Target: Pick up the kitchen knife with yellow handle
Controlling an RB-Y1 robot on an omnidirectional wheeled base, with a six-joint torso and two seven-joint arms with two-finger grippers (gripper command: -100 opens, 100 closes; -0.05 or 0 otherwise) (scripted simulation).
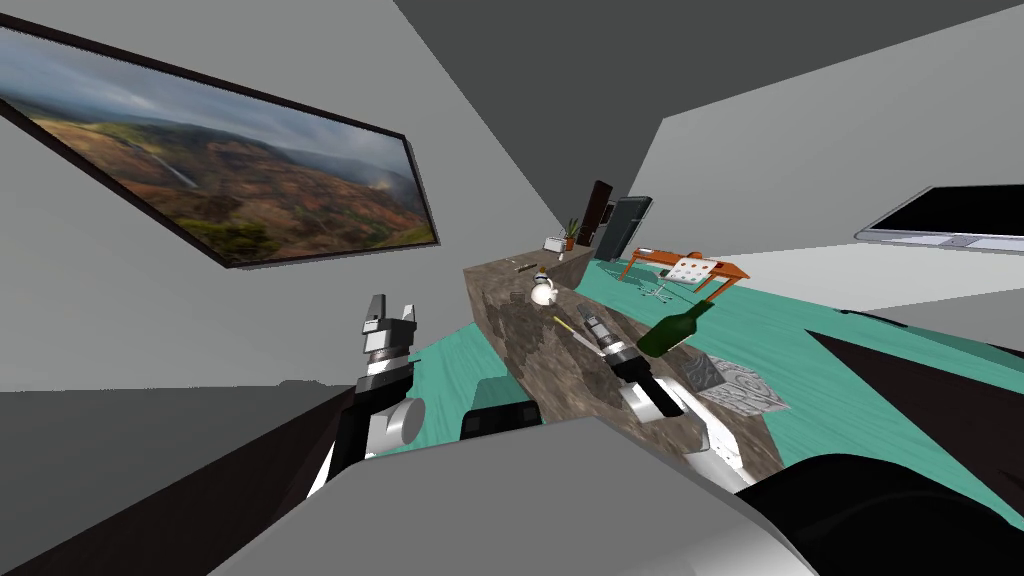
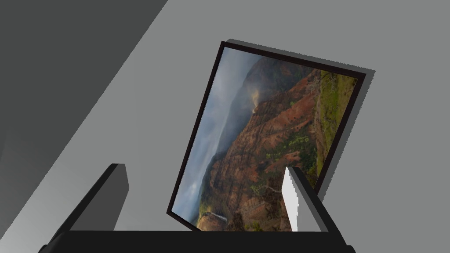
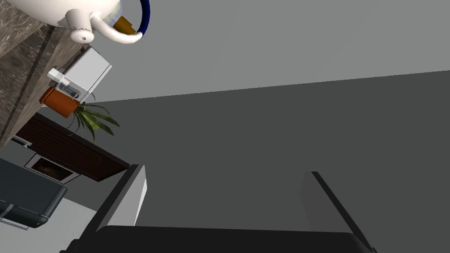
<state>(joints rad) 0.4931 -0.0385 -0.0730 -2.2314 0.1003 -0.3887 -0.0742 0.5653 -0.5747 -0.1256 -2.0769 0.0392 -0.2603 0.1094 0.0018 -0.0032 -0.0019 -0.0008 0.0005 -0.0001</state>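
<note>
Fingers [image 3: 132, 200] of right gripper [image 3: 225, 171] spread, empty, low over tabletop [image 1: 530, 350]; left gripper [image 1: 391, 312] also spread, idle. Yellow-handled knife [image 1: 563, 324] lies flat just beside right gripper, near teapot [image 1: 543, 292]. Risk: misaligned closing nudges thin handle aside; forearm tips green bottle [image 1: 672, 330].

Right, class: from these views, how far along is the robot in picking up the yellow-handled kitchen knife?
Done: the right tool hovers over the brown stone counter, close beside the thin yellow-handled kitchen knife lying there. In hand: nothing, its fingers stand open and empty. Left: settle onto the handle, close and lift. The left tool, open, is raised off to the side.
</note>
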